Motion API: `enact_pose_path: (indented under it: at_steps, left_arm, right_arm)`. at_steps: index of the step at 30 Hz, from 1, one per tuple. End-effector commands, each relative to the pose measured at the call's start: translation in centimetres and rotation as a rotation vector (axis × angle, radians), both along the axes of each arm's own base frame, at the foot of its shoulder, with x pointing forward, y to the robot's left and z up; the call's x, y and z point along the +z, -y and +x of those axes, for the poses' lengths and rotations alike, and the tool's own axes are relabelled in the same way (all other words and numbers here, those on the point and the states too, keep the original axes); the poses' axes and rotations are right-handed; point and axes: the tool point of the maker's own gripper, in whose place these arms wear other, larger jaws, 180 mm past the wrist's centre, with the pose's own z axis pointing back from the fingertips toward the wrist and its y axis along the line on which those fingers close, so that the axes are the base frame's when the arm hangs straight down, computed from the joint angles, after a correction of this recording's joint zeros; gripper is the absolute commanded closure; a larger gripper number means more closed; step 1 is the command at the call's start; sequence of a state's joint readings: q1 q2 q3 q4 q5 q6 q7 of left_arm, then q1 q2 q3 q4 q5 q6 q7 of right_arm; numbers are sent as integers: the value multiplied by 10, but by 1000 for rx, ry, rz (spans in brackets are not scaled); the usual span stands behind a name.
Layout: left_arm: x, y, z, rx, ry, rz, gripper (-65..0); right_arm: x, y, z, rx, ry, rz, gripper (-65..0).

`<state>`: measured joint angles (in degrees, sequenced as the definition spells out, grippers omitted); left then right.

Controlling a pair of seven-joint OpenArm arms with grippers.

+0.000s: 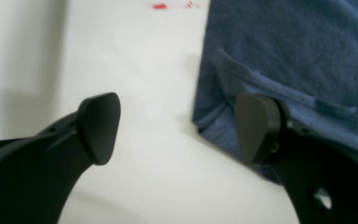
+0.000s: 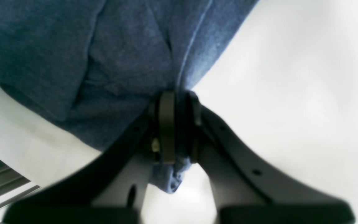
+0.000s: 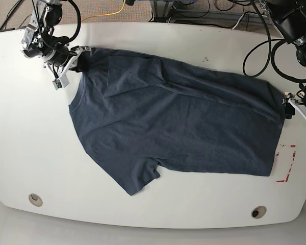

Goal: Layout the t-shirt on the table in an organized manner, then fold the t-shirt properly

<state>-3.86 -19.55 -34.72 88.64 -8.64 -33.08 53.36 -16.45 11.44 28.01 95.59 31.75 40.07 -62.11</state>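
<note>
Navy t-shirt (image 3: 178, 122) spread flat, slightly wrinkled, across white table (image 3: 20, 127)

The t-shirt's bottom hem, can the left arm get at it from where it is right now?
Probably yes. The left gripper stands open at the t-shirt hem corner, one finger over cloth, one over bare table, with nothing between.

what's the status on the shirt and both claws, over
Right claw shut on shirt, far corner by the neck. Left claw open, straddling the hem edge, not gripping. Shirt spread on table, still creased. Nothing in the way.
</note>
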Motion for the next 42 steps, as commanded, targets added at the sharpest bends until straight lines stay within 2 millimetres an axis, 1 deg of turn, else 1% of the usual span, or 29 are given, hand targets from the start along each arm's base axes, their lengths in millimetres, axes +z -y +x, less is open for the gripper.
enact_pose_path:
  at_steps: [1,2,8,12,16,19,20,22,25,29,30,32,35,36,39,42]
  left_arm:
    - [-1,-8,3,10,4,-10,-535]
    - [-6,-8,2,13,-6,-21,-535]
    - [-18,1,3,11,-1,-115,-535]
    - [-32,1,-1,26,-22,-152,-535]
    - [-39,2,2,26,-2,-176,-535]
    - [-51,11,5,0,-15,-192,-535]
    - [-58,17,5,-13,-26,-202,-535]
    - [-63,19,5,-19,-33,-210,-535]
    - [-69,16,2,-11,-44,-216,-535]
    - [-75,17,0,-5,-57,-229,-529]
    - [-75,17,0,-5,-57,-229,-515]
    - [-76,17,-1,-5,-60,-229,-449]
    - [-76,16,-2,-4,-62,-229,-318]
    - [-76,16,-2,-4,-63,-228,-251]
    - [-76,14,-3,-1,-62,-226,-117]
    - [-76,14,-3,0,-65,-224,-24]
  right_arm:
    - [-2,6,-6,12,-29,-33,-57]
    - [-2,7,-5,13,-27,-34,-57]
    - [-1,6,-4,14,-26,-34,-57]
    - [-1,6,-4,14,-25,-34,-57]
    - [-1,6,-3,14,-22,-33,-57]
    - [0,6,-3,14,-21,-30,-57]
    - [0,6,-3,14,-21,-30,-57]
    - [0,6,-2,14,-19,-29,-57]
    - [0,6,-2,14,-19,-29,-57]
    - [0,6,-2,14,-18,-32,-57]
    - [0,6,-2,14,-18,-32,-57]
    - [0,6,-2,14,-18,-32,-57]
    - [0,6,-2,15,-19,-33,-57]
    - [0,6,-2,15,-19,-33,-57]
    - [0,7,-1,15,-18,-35,-57]
    - [1,7,-1,13,-18,-35,-54]
